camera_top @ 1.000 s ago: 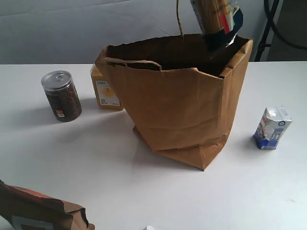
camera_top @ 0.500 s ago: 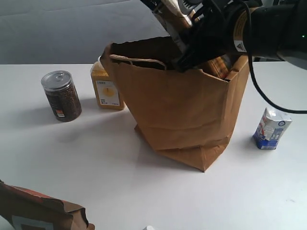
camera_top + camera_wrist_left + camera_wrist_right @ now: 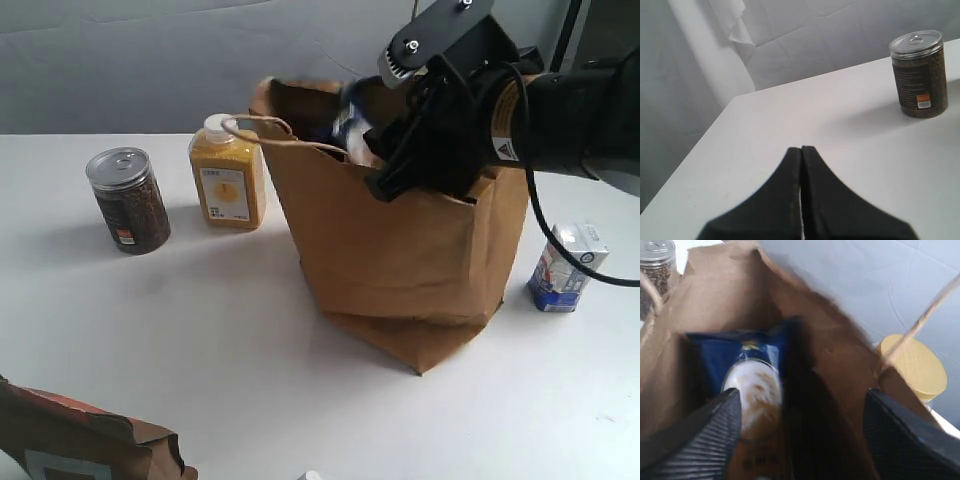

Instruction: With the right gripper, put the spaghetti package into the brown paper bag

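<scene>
The brown paper bag (image 3: 400,250) stands mid-table with its mouth open. The spaghetti package (image 3: 757,390) lies inside it, its navy end and clear yellow window showing; a blurred navy corner (image 3: 350,118) peeks over the rim in the exterior view. My right arm (image 3: 480,110) leans over the bag's right rim. My right gripper (image 3: 802,400) is down in the bag's mouth, open, fingers spread wide, with the package beside one ribbed finger (image 3: 725,430) and not squeezed. My left gripper (image 3: 801,149) is shut on nothing above the bare table; it does not show in the exterior view.
A clear can of dark contents (image 3: 128,200) and a yellow juice bottle (image 3: 229,172) stand left of the bag. A small blue-white carton (image 3: 567,267) stands to its right. A smaller brown bag with an orange-red panel (image 3: 80,440) lies at the front left corner.
The package hung above the bag a second ago; now it is inside. The right arm came down over the rim. The bag shifted right, uncovering the juice bottle.
</scene>
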Motion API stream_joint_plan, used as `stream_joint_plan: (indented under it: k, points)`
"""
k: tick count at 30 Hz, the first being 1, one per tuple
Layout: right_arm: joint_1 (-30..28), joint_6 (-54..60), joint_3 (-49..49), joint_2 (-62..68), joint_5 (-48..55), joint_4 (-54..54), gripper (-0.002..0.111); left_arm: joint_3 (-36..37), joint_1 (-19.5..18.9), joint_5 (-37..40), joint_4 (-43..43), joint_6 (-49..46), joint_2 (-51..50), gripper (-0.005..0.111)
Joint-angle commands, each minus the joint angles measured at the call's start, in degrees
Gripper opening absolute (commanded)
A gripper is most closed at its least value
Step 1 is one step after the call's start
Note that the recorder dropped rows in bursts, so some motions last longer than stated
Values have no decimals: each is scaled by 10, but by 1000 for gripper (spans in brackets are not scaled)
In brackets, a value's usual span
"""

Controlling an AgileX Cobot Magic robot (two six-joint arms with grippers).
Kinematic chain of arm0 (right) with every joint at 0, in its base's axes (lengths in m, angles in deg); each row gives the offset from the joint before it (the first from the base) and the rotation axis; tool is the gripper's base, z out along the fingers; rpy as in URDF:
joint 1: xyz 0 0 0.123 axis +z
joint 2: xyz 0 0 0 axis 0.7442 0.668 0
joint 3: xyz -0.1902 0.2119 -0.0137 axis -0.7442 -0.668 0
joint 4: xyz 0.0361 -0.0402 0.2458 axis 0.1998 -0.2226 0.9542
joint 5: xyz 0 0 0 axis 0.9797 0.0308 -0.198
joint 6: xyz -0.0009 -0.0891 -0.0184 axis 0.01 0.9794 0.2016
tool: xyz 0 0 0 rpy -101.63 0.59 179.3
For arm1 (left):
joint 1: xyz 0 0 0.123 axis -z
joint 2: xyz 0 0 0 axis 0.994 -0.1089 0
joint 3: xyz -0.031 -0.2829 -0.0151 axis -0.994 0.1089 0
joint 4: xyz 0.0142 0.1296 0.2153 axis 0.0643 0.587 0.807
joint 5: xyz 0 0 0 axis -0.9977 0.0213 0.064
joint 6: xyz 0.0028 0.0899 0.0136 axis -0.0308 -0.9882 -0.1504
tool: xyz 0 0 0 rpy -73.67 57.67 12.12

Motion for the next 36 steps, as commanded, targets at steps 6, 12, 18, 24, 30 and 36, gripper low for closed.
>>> stream_joint_plan:
  k: [6,12,18,24,30,36]
  points:
    - [-1,5,-8,-28,-25,20,66,3,1,-3,-3,2,-1,0]
    - [6,5,-7,-138,-57,78,51,3,1,-3,-3,2,-1,0]
    - [-11,34,-11,-268,42,194,5,3,1,-3,-3,2,-1,0]
    - [-101,49,-102,-400,61,230,0,3,1,-3,-3,2,-1,0]
    - [-217,55,-251,-555,59,277,0,3,1,-3,-3,2,-1,0]
    - [-281,77,-402,-689,52,340,0,3,1,-3,-3,2,-1,0]
